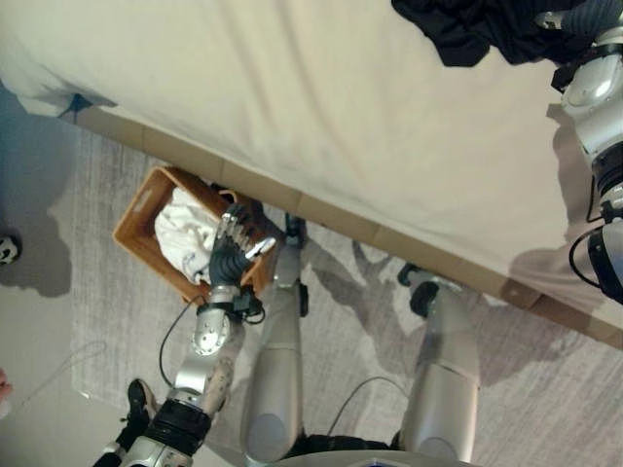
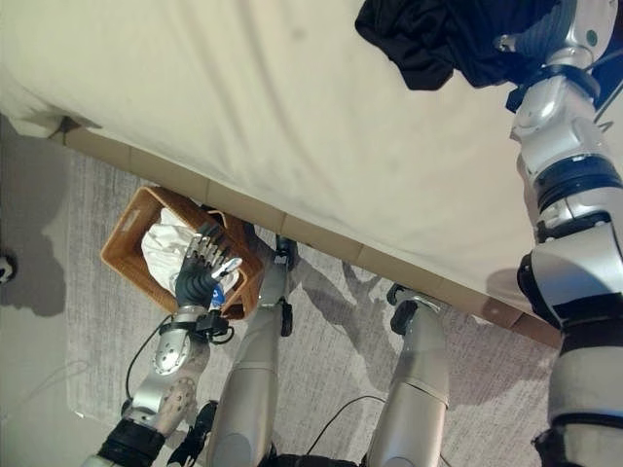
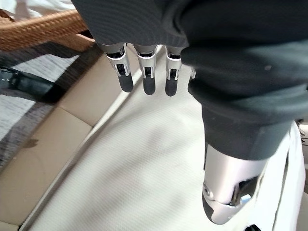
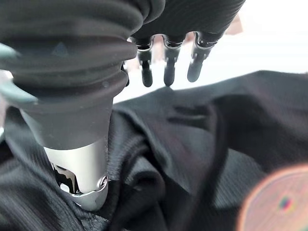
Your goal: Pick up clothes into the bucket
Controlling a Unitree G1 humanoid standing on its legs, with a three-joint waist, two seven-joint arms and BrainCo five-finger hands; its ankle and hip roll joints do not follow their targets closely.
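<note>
Left hand point(image 1: 227, 261) hovers with straight, relaxed fingers, holding nothing, above the near rim of the woven basket point(image 1: 136, 212), which stands on the rug point(image 1: 117, 321) just beside the bed's long edge. A white garment point(image 1: 187, 229) already lies in the basket, so one piece looks done. Across the bed point(image 1: 321, 107), at its far right corner, a black garment point(image 2: 438, 34) lies crumpled on the cover. Right hand point(image 4: 166, 65) hangs just over that dark cloth, fingers extended and thumb apart, not yet closed on it. Judged from this, the second pickup is starting: next, the fingers need to sink in, gather a fold, lift, and carry it to the basket.
</note>
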